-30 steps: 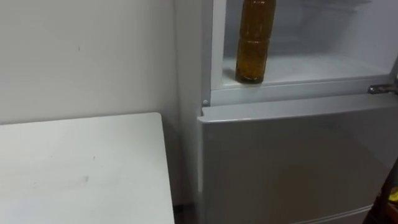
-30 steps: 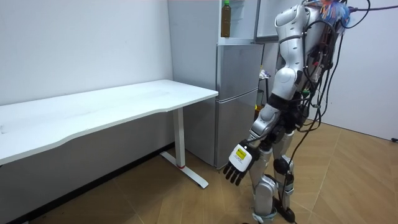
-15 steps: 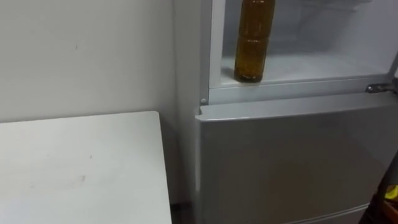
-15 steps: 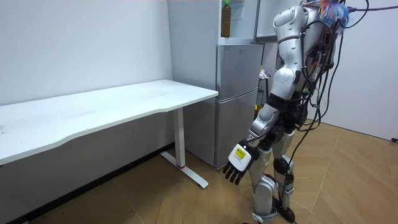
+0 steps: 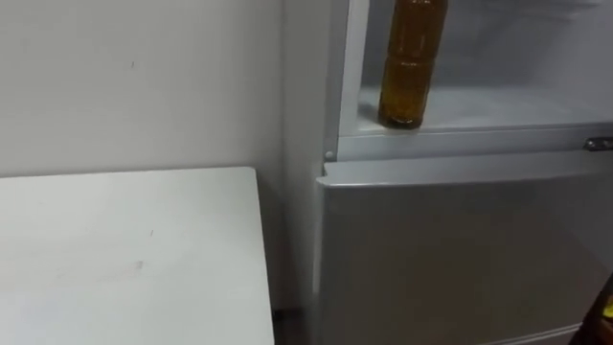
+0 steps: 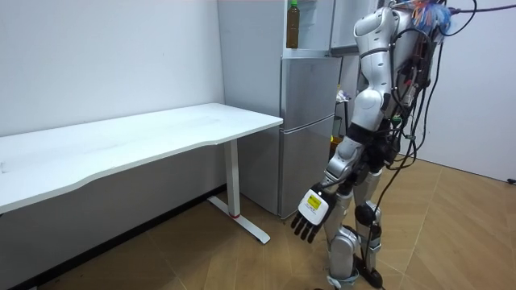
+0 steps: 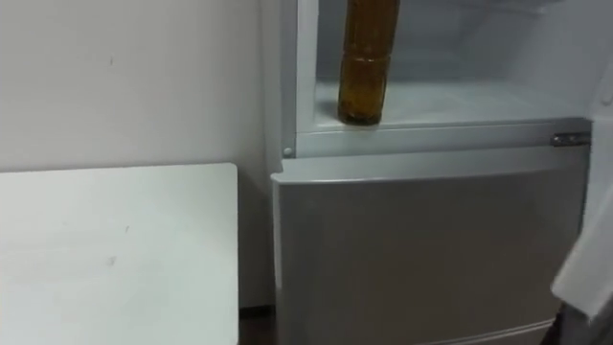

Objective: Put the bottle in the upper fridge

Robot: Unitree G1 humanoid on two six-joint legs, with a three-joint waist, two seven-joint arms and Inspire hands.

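Note:
An amber bottle [image 5: 412,62] [image 7: 367,59] stands upright on the white shelf [image 5: 498,107] of the open upper fridge, near its left front corner, with nothing holding it. In the room view the bottle [image 6: 293,24] shows at the top of the fridge [image 6: 310,121], and I stand right in front of it. My left hand [image 6: 310,214] hangs low beside my leg, fingers straight, empty. A dark sliver of an object beside the fridge shows at the lower right edge of the left eye view.
The lower fridge door [image 5: 460,249] is closed. A white desk [image 5: 124,259] stands to the left of the fridge against the wall, its corner close to the fridge side. The upper door [image 6: 334,24] stands open. Wooden floor [image 6: 451,234] lies behind me.
The eye view has shifted, so fridge and bottle sit further right in it. The bottle stays on the shelf. My left hand has swung slightly lower.

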